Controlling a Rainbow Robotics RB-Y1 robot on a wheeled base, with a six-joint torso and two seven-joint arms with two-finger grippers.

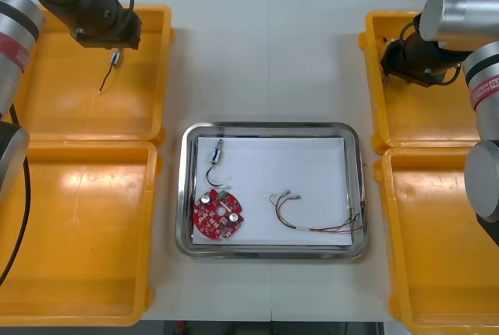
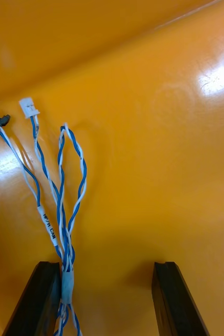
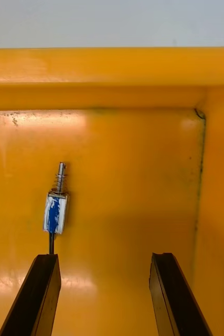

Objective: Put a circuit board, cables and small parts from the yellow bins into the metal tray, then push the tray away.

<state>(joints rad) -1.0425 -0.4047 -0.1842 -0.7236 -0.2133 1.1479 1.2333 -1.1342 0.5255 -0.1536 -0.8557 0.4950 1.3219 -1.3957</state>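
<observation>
My left gripper (image 3: 106,296) hangs open over the far left yellow bin (image 1: 58,89). A small metal part (image 3: 55,209) with a blue and white label and a spring lies on the bin floor just beyond the left finger (image 3: 35,294). In the front view this part (image 1: 115,58) trails a thin black wire. My right gripper (image 2: 109,299) is open low in the far right yellow bin (image 1: 405,121). A twisted blue and white cable (image 2: 62,194) runs along the inner side of its left finger (image 2: 35,302). The metal tray (image 1: 355,187), white inside, holds a red circuit board (image 1: 218,215), a small metal part (image 1: 218,150) and a red and yellow cable (image 1: 312,218).
The near left yellow bin (image 1: 78,234) and the near right yellow bin (image 1: 440,241) flank the tray. The left gripper is close to the far left bin's corner wall (image 3: 201,157). Bare light table (image 1: 265,54) lies beyond the tray.
</observation>
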